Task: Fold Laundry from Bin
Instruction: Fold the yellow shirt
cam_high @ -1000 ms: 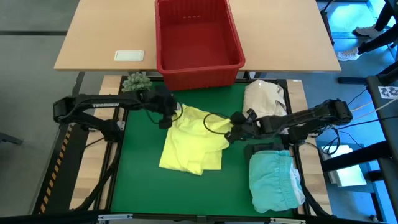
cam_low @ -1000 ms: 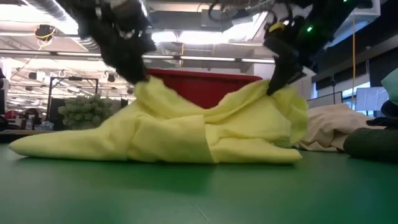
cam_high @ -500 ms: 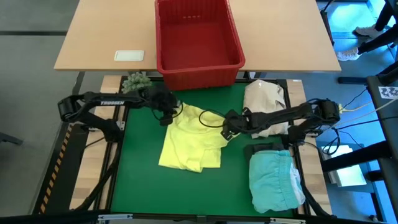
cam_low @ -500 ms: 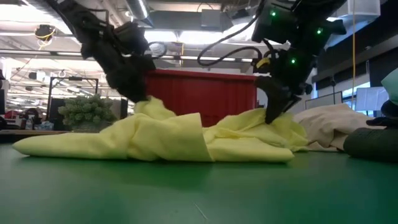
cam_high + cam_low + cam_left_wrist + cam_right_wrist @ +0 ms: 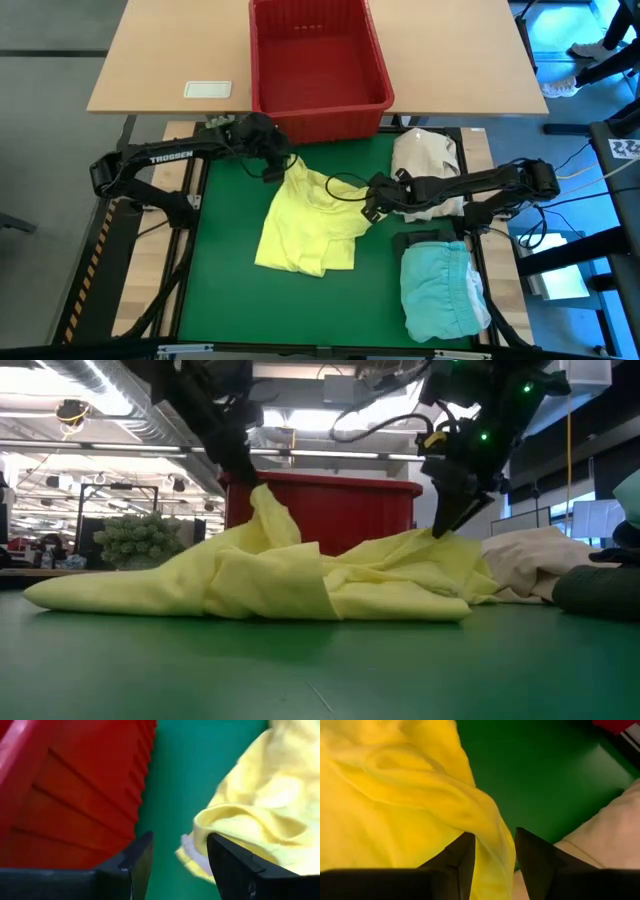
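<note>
High view: the yellow shirt (image 5: 308, 222) lay crumpled on the green tabletop (image 5: 225, 290), its long axis running from the red bin (image 5: 318, 62) toward the near edge, with bare mat to its left. The left pincer (image 5: 274, 166) reached in at its far corner; the right pincer (image 5: 369, 203) lay at its right edge.

Low view: both arms angled down over the shirt.

Left wrist view: fingers (image 5: 131, 865) stood apart, a fold beside them.

Right wrist view: fingers (image 5: 457, 862) parted, cloth lying loose between.

left pincer (image 5: 179, 857): jaws apart, empty | yellow garment (image 5: 255, 805): edge between fingertips | red bin (image 5: 65, 790): beside
</note>
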You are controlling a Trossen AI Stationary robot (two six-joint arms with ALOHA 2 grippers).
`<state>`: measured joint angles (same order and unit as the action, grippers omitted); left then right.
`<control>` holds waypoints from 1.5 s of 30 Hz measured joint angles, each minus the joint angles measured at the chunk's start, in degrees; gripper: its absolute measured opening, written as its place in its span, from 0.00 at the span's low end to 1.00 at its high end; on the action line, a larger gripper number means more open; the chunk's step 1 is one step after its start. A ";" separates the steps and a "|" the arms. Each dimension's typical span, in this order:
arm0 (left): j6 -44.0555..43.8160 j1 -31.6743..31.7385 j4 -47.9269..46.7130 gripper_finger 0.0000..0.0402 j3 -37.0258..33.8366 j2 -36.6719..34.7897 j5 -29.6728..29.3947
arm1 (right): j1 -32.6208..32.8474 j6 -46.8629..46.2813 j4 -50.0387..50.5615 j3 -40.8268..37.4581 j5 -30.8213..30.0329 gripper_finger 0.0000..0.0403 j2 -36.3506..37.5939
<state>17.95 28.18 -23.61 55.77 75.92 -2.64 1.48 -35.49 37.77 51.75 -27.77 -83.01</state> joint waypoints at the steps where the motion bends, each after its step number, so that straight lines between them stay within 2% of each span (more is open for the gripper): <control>1: -0.89 -0.67 -0.79 0.44 0.73 0.00 0.82 | 0.00 0.09 -0.22 0.00 0.13 0.35 0.43; 4: -2.33 -3.87 -4.09 0.44 2.34 -0.20 1.41 | 0.00 1.73 -0.14 0.00 0.35 0.35 1.26; 9: 1.90 -7.76 -4.85 0.43 3.32 -0.81 -11.99 | 0.00 4.55 -0.42 0.00 -0.79 0.35 3.22; 10: 1.87 -7.96 -5.01 0.43 3.62 -0.88 -13.21 | 0.00 4.53 -0.82 0.00 -1.09 0.35 3.70; 12: -0.78 -8.42 -4.70 0.43 4.19 -1.03 -10.51 | 0.03 4.54 -2.15 0.00 -1.00 0.35 4.63; 14: -4.50 -10.15 -5.89 0.43 4.19 -1.29 -2.34 | 0.07 5.54 -4.83 0.00 0.82 0.35 5.28; 16: -8.00 -13.94 -7.44 0.42 4.10 -1.29 4.24 | 0.04 7.70 -7.84 0.00 4.31 0.35 5.43; 17: -9.43 -16.62 -7.85 0.41 3.70 -1.29 4.93 | 0.07 9.17 -9.56 0.00 5.98 0.35 5.41; 22: -16.60 -33.00 -6.10 0.34 -0.97 -1.29 -3.60 | 0.07 15.10 -18.92 0.00 12.92 0.35 5.41; 25: -23.57 -41.31 -0.20 0.30 -5.33 -0.62 -6.68 | 0.06 16.79 -26.34 0.00 17.46 0.35 4.97; 29: -31.31 -49.63 8.81 0.27 -10.77 0.30 -11.93 | 1.13 18.42 -36.79 0.00 24.66 0.35 1.61; 32: -36.94 -53.30 10.47 0.27 -13.72 0.29 -17.36 | 3.77 19.47 -44.08 0.02 28.14 0.35 -2.90; 37: -46.92 -57.25 10.94 0.26 -16.58 0.31 -20.07 | 10.59 19.12 -53.13 0.00 28.55 0.35 -10.61; 42: -54.97 -60.56 10.82 0.26 -19.32 1.90 -23.43 | 17.15 15.53 -60.15 0.21 24.25 0.35 -16.46; 45: -57.96 -61.52 11.96 0.26 -20.36 3.71 -24.02 | 20.11 15.38 -59.92 2.31 21.97 0.35 -19.91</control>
<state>-40.00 -33.34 -11.64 35.42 79.63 -26.66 21.58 -20.12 -22.15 54.06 -5.80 -102.92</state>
